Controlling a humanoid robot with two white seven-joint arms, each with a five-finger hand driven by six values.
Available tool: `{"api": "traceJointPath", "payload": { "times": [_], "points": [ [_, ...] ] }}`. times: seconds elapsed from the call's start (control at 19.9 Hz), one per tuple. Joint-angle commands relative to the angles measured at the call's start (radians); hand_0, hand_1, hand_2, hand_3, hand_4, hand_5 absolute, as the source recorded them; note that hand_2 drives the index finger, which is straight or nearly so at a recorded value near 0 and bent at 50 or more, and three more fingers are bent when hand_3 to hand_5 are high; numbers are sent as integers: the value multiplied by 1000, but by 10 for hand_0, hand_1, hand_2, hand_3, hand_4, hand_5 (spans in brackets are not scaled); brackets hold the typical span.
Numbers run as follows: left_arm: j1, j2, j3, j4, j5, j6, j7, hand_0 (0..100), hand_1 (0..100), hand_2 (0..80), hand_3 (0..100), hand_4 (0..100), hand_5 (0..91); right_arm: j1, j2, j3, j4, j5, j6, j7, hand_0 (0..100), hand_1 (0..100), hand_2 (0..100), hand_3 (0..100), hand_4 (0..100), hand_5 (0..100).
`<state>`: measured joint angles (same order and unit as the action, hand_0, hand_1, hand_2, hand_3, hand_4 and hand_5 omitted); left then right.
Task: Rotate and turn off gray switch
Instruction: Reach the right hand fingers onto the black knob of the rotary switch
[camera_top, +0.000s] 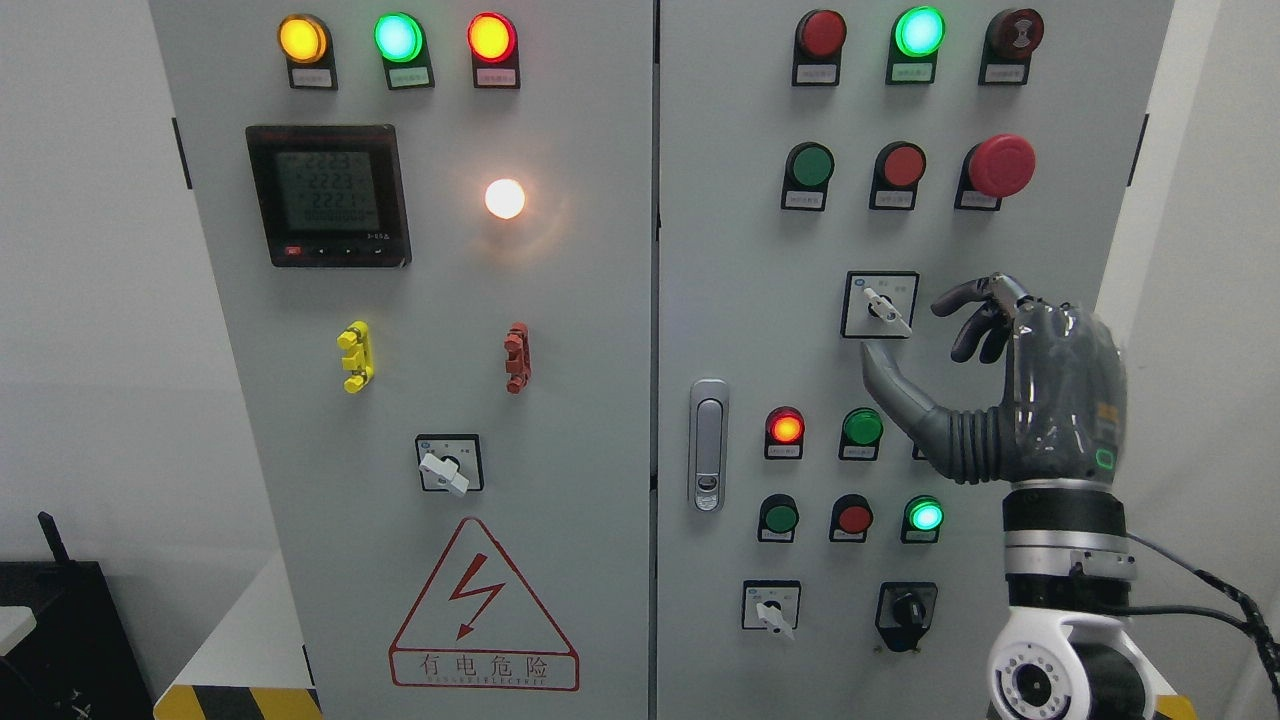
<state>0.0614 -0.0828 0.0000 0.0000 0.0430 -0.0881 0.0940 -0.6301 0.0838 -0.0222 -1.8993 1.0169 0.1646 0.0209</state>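
The gray rotary switch sits in a square black-framed plate on the right cabinet door, its white-gray lever pointing down-right. My right hand is raised just right of and below it, coming up from the lower right. The thumb stretches up to just under the plate, and the fingers curve toward the knob from the right with a gap between. The hand holds nothing. No left arm shows.
Two more gray rotary switches and a black one are lower on the panel. Lit and unlit push buttons, a red emergency button, a door latch and a digital meter surround them.
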Motion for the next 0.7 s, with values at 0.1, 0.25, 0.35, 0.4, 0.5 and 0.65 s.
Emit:
{"api": "traceJointPath", "payload": {
  "times": [0.1,0.25,0.35,0.4,0.5,0.65],
  "points": [
    [0,0,-2,14,0,1,0,120,389,0,0,0,0,-36,-1,-10,52,2,35,5,15,461,523,822,871,1000],
    [0,0,-2,14,0,1,0,120,389,0,0,0,0,-36,-6,-16,54,3,39,34,16,457,528,822,871,1000],
    [0,0,-2,14,0,1,0,120,389,0,0,0,0,-37,-6,-19,57,3,43,36,18,449,529,817,870,1000],
    [0,0,-2,14,0,1,0,120,389,0,0,0,0,-37,-7,-19,58,5,43,36,18,447,529,816,870,1000],
    [0,0,-2,14,0,1,0,120,389,0,0,0,0,-39,-7,-21,59,5,43,36,18,440,532,814,869,1000],
    [0,0,-2,14,0,1,0,120,389,0,0,0,0,-46,-6,-19,65,5,43,36,18,436,539,812,869,1000]
  ]
}}
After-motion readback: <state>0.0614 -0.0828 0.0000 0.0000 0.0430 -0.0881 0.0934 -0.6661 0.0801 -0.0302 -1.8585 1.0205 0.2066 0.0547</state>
